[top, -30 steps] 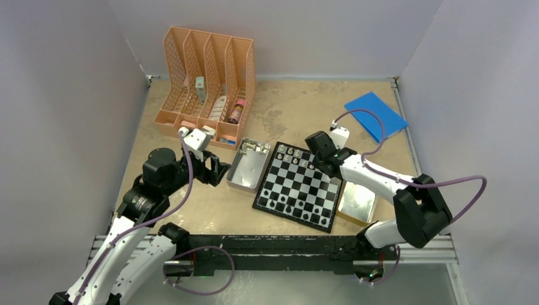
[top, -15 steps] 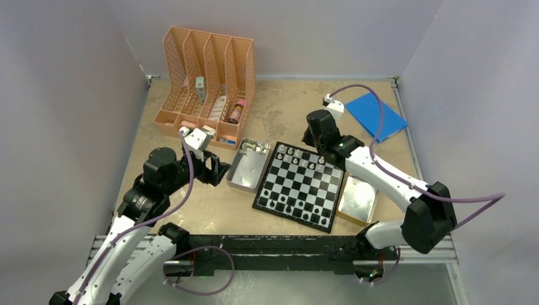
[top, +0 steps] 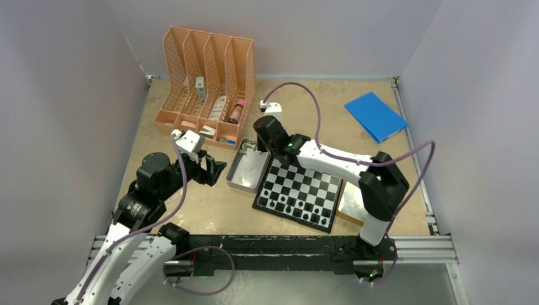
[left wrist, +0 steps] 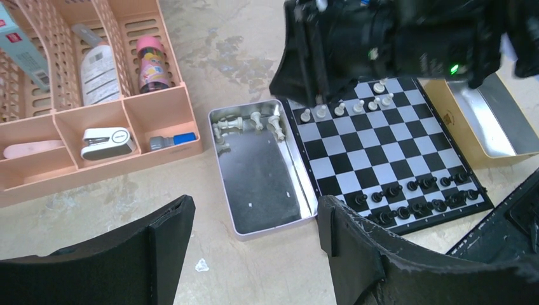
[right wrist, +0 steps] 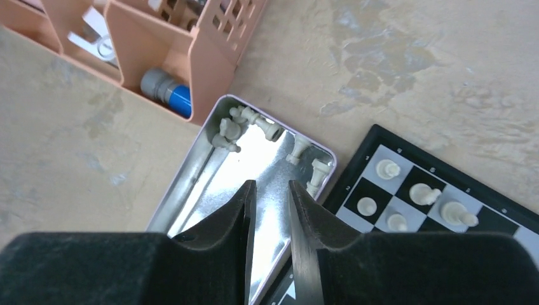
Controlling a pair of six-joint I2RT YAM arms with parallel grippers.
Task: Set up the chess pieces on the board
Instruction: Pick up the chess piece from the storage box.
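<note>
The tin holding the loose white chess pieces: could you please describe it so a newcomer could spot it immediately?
Find the peach desk organizer at the back left. In front of it, an open metal tin lies along the left edge of the chessboard. Unlike the gold-sided tin on the opposite side, it holds pale chessmen clustered at its far end.

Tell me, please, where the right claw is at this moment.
In the right wrist view, the right claw hangs over the open metal tin that lies left of the board, just short of the loose white pieces in it.
</note>
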